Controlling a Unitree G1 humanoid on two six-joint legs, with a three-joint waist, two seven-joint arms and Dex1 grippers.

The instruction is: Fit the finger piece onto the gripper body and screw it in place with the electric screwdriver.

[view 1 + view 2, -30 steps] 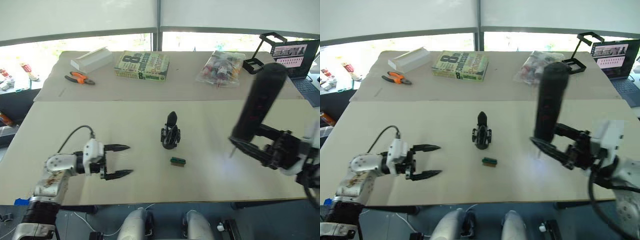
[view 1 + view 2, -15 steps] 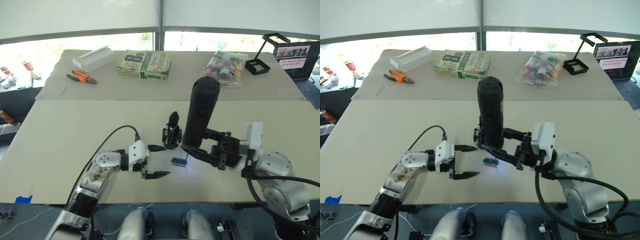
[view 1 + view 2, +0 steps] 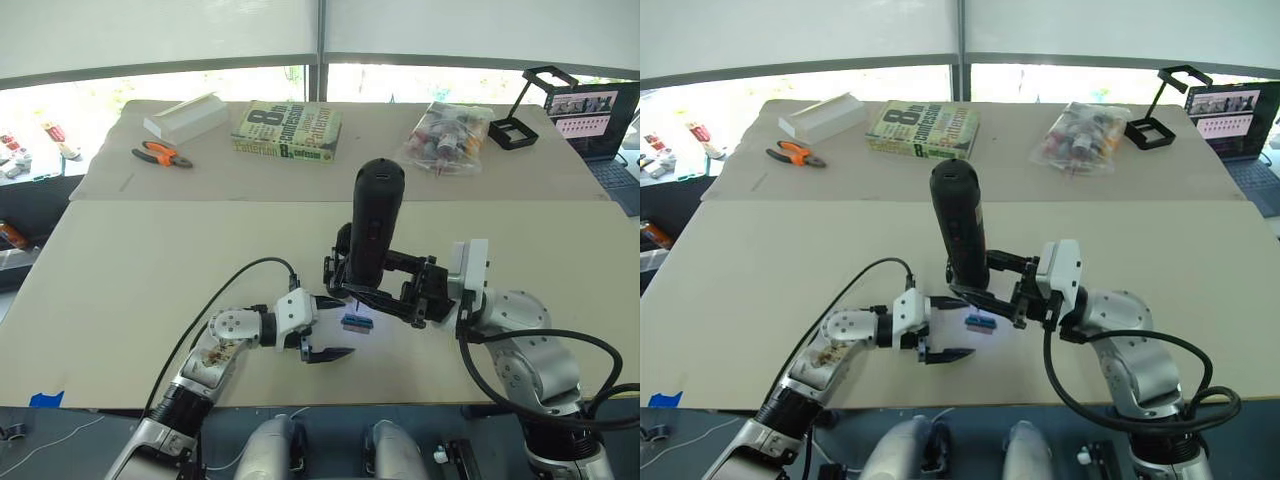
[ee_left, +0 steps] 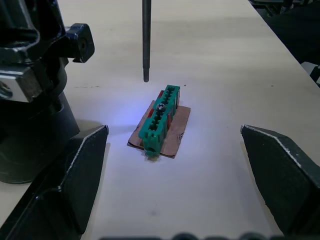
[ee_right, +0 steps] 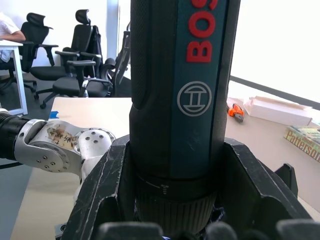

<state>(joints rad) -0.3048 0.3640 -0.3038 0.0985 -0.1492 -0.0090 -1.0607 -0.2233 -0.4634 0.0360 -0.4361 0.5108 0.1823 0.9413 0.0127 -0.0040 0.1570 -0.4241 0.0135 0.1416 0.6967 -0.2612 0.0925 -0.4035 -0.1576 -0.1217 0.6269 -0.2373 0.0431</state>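
My right gripper (image 3: 392,297) is shut on the electric screwdriver (image 3: 371,232), a thick black cylinder held upright. In the right wrist view the screwdriver (image 5: 180,100) is clamped between the fingers. Its thin bit (image 4: 146,40) hangs just above the table, close to a small green block (image 4: 159,120) on a brown scrap. The gripper body (image 3: 334,270) stands right behind the screwdriver, mostly hidden; its base (image 4: 30,110) sits beside the block. I cannot make out the finger piece apart from the body. My left gripper (image 3: 347,325) is open, its fingertips on either side of the green block (image 3: 356,323).
On the far table lie a book (image 3: 285,130), orange pliers (image 3: 160,155), a white box (image 3: 183,118) and a clear bag of small items (image 3: 445,138). A black stand (image 3: 530,105) and a laptop (image 3: 592,108) sit at the far right.
My right arm has carried the screwdriver further left, in front of the gripper body, with the bit over the green block. My left gripper has moved a little right towards the block.
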